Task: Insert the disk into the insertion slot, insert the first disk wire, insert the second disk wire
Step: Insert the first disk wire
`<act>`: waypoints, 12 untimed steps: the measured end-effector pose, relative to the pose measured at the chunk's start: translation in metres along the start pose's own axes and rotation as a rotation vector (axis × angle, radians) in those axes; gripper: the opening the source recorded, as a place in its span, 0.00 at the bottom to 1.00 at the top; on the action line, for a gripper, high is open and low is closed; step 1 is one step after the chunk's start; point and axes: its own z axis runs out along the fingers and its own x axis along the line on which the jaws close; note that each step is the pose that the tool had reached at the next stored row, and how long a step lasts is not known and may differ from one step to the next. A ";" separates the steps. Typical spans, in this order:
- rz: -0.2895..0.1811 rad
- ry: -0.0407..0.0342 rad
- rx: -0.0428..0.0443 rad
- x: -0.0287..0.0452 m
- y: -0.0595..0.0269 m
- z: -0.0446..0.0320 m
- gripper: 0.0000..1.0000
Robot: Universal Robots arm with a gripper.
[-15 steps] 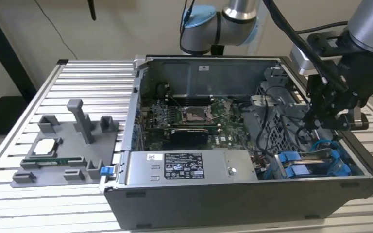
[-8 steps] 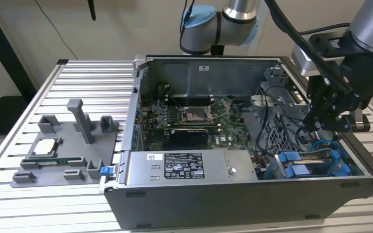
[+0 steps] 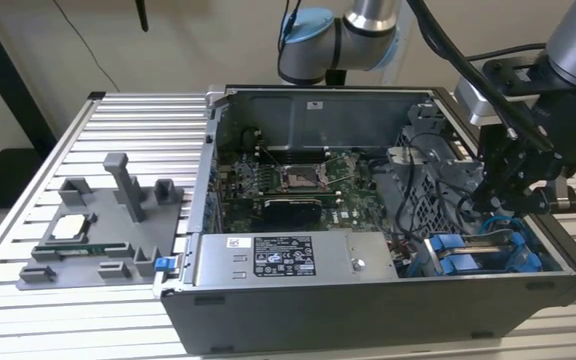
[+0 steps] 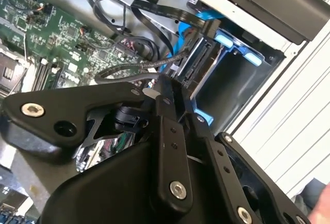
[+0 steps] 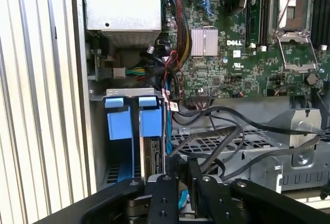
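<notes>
As the disk (image 5: pixel 151 123) sits already in the slot (image 5: pixel 147 95), my fingers (image 4: pixel 171 126) look clenched on a black wire (image 4: pixel 129 70) beside it; if its plug (image 4: pixel 198 61) enters tilted, I fear bent contacts.

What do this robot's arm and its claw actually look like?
The arm is a chain of round silver-grey metal tubes with light blue caps on its joints. Black cables trail along it. Its gripper is matt black, built of flat angular link bars pinned with shiny silver screw heads.
</notes>
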 end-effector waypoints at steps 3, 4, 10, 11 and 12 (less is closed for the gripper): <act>0.000 0.0000 0.0000 0.0000 0.0000 0.0000 0.00; 0.000 -0.0001 0.0000 0.0001 0.0000 0.0000 0.00; -0.001 0.0165 0.0004 0.0009 -0.0016 0.0035 0.00; -0.001 0.0182 0.0004 0.0013 -0.0025 0.0045 0.00; -0.002 0.0194 0.0005 0.0017 -0.0036 0.0057 0.00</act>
